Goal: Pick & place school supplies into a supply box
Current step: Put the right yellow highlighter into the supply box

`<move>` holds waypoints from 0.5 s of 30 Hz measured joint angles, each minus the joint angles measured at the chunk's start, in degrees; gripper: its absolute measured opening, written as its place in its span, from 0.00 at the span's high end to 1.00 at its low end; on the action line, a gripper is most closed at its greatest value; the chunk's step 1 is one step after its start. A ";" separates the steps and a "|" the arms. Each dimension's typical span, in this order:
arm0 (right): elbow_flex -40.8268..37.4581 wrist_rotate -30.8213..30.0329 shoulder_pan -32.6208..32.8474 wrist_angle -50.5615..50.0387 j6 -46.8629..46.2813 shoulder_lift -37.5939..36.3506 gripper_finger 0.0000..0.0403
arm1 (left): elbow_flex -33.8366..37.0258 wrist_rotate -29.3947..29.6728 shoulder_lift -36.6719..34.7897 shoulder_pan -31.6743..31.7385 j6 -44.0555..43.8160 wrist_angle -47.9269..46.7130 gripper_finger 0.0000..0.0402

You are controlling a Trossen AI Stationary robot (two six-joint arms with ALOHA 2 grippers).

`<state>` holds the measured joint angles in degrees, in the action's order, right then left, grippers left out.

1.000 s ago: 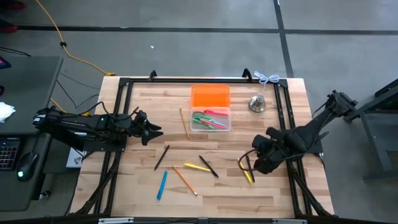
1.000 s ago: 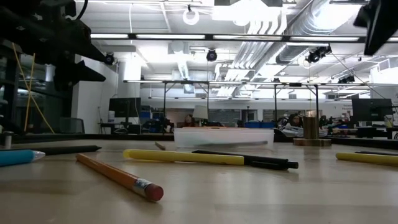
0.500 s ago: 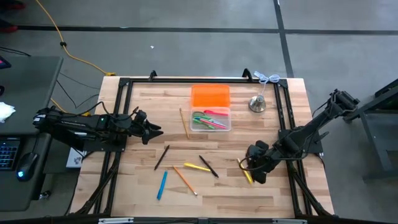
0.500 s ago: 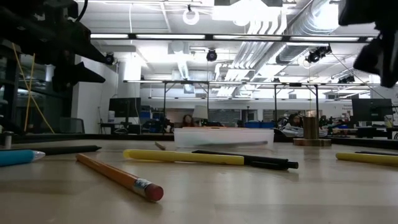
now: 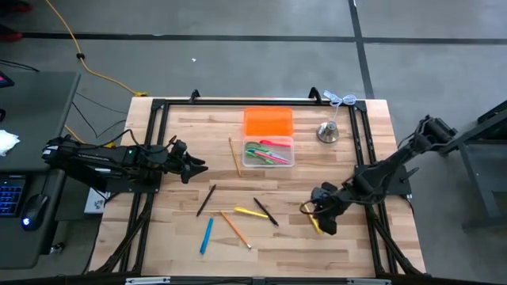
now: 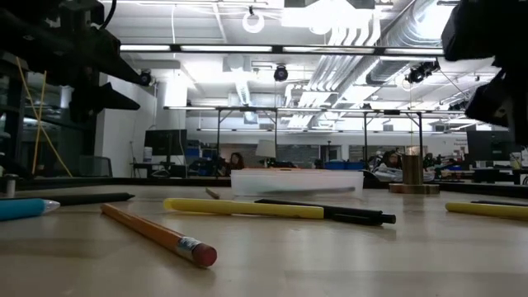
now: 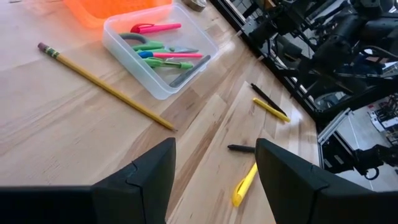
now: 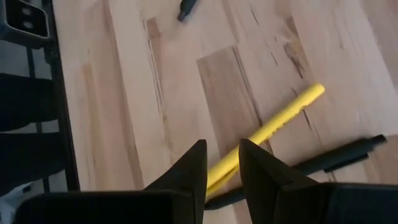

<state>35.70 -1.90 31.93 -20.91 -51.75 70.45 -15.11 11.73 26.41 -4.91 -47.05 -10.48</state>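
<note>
Yellow pen (image 8: 267, 130) is lying slantwise straight ahead of my right gripper (image 8: 221, 163), its near end still below my narrowly parted jaws, not yet pinching.

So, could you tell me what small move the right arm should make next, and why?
Probably lower the right gripper a little further and close on the yellow pen. Its fingers stand slightly apart with the pen's end still below them, a black pen lying alongside, so a careful descent should take only the yellow one.
</note>
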 joint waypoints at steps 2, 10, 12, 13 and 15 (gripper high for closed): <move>0.00 1.79 -1.38 0.73 0.35 1.65 0.82 | 0.00 0.00 -0.01 0.00 0.01 -0.03 0.38; 2.87 6.36 -5.75 3.09 1.04 8.58 0.82 | 0.00 -0.02 -0.02 0.00 0.02 -1.10 0.38; 4.23 6.48 -6.41 2.77 1.37 10.43 0.82 | 0.00 -0.46 -0.01 0.00 0.02 -1.90 0.38; 4.93 6.68 -6.70 2.56 1.68 11.39 0.82 | 0.00 -0.69 0.00 0.00 0.03 -2.31 0.38; 6.42 6.71 -7.23 1.33 1.87 13.27 0.82 | 0.00 -0.97 -0.01 0.00 0.02 -2.84 0.38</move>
<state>42.12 4.82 24.70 -19.58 -49.88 83.72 -15.11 10.76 26.41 -4.91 -47.03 -13.32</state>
